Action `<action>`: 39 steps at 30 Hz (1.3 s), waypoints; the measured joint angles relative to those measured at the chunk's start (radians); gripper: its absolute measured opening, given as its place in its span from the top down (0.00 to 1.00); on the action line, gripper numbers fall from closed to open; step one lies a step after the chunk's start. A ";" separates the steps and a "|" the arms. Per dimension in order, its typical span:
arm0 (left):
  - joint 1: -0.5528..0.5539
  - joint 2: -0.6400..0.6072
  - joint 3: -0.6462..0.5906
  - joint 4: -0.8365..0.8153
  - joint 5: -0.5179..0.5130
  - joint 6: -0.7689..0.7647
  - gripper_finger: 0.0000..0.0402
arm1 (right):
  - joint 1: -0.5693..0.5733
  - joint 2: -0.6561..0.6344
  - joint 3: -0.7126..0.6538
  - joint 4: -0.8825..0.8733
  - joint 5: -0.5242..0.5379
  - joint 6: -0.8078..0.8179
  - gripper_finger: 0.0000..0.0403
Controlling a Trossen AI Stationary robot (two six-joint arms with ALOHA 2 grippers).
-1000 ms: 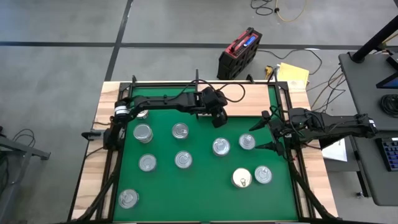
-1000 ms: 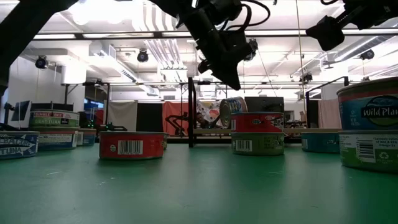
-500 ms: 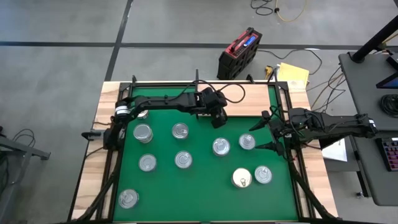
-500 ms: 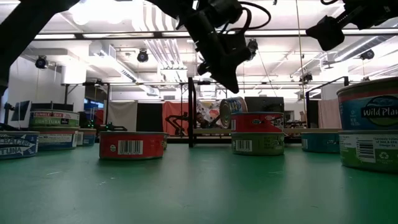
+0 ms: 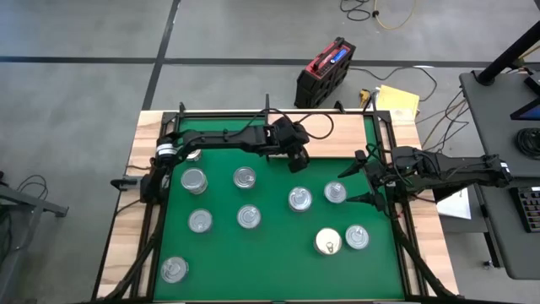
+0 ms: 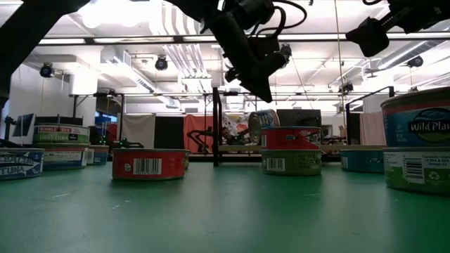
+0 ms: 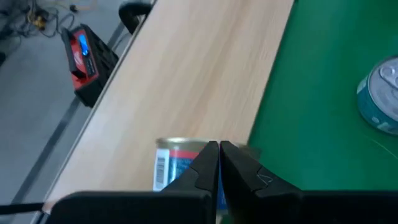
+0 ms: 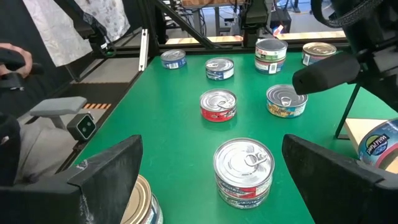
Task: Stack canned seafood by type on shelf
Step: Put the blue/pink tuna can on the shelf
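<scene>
While the left gripper [image 5: 297, 161], jaws together, hovers at twelve o'clock and the right gripper [image 5: 361, 180], jaws apart, waits at three, a careless descent might topple the stacked cans [image 6: 291, 150].

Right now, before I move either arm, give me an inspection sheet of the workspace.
Surface: green mat on the wooden table.
Job's things: tins scattered on the mat; one tin on its side on the pale wooden shelf.
Clutter: nothing seen on the mat.
Grippers: left pincer shut, raised over the shelf's edge, beside the tipped tin; right pincer open at the mat's right edge, empty.
Cables: cords on the floor.
Surroundings: red-and-black case and yellow paper behind the table.
</scene>
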 joint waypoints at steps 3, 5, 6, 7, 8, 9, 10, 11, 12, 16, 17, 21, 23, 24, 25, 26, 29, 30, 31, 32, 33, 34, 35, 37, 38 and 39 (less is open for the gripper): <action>0.002 0.000 0.009 0.000 0.000 0.012 1.00 | 0.000 0.000 0.000 0.000 0.000 -0.001 0.06; 0.007 0.000 0.009 0.001 -0.007 0.024 1.00 | 0.000 0.000 0.000 0.000 0.000 -0.004 0.06; 0.010 0.000 0.009 0.001 -0.008 0.028 1.00 | 0.000 0.000 0.000 0.000 0.000 -0.005 0.06; 0.014 0.000 0.009 0.002 -0.008 0.031 1.00 | 0.000 0.000 0.000 0.001 0.000 -0.006 0.06; 0.017 0.005 0.009 0.010 -0.008 0.032 1.00 | 0.000 0.000 0.000 0.001 0.000 -0.006 0.06; 0.020 0.009 0.009 0.025 -0.008 0.035 1.00 | 0.000 0.000 0.000 0.001 0.000 -0.006 0.06; 0.022 0.011 0.009 0.030 -0.008 0.040 1.00 | 0.000 0.000 0.000 0.002 0.000 -0.007 0.06; 0.024 0.012 0.009 0.022 -0.007 0.044 1.00 | 0.000 0.000 0.000 0.003 0.000 -0.007 0.06; 0.025 0.020 0.009 0.025 -0.009 0.050 1.00 | 0.000 0.000 0.000 0.003 0.000 -0.006 0.06; 0.023 0.029 0.010 -0.004 -0.009 0.054 1.00 | 0.000 0.000 0.000 0.006 0.000 -0.007 0.06; 0.022 0.030 0.010 -0.005 -0.010 0.053 1.00 | 0.000 0.000 0.000 0.007 0.000 -0.007 0.06; 0.023 0.030 0.010 -0.024 -0.019 0.040 1.00 | 0.000 0.000 0.000 0.006 0.000 -0.013 0.06; 0.023 0.030 0.011 -0.032 -0.021 0.033 1.00 | 0.000 0.000 0.000 0.006 0.000 -0.012 0.06; 0.023 0.030 0.011 -0.035 -0.023 0.032 1.00 | 0.000 0.000 0.000 0.006 0.000 -0.009 0.06; 0.022 0.030 0.011 -0.040 -0.026 0.031 1.00 | 0.000 0.000 0.000 0.006 0.000 -0.004 0.06; 0.021 0.030 0.012 -0.047 -0.034 0.029 1.00 | 0.000 0.000 0.000 0.006 0.000 -0.003 0.06; 0.015 0.030 0.012 -0.055 -0.071 0.028 1.00 | 0.000 0.000 0.000 0.006 0.000 -0.003 0.06; 0.012 0.030 0.012 -0.058 -0.085 0.028 1.00 | 0.000 0.000 0.000 0.006 0.000 -0.003 0.06; 0.010 0.030 0.012 -0.060 -0.096 0.028 1.00 | 0.000 0.000 0.000 0.006 0.000 -0.003 0.06; 0.008 0.030 0.012 -0.060 -0.104 0.028 1.00 | 0.000 0.000 0.000 0.006 0.000 -0.003 0.06; 0.006 0.030 0.012 -0.060 -0.110 0.029 1.00 | 0.000 0.000 0.000 0.006 0.000 -0.003 0.06; 0.006 0.030 0.012 -0.060 -0.113 0.030 1.00 | 0.000 0.000 0.000 0.006 0.000 -0.003 0.06; 0.006 0.031 0.012 -0.061 -0.113 0.030 1.00 | 0.000 0.000 0.000 0.006 0.000 -0.003 0.06; 0.006 0.031 0.012 -0.061 -0.114 0.030 1.00 | 0.000 0.000 0.000 0.006 0.000 -0.003 0.06; 0.006 0.031 0.011 -0.060 -0.115 0.030 1.00 | 0.000 0.000 0.000 0.006 0.000 -0.003 0.06; 0.006 0.031 0.011 -0.056 -0.117 0.031 1.00 | 0.000 0.000 0.000 0.006 0.000 -0.003 0.06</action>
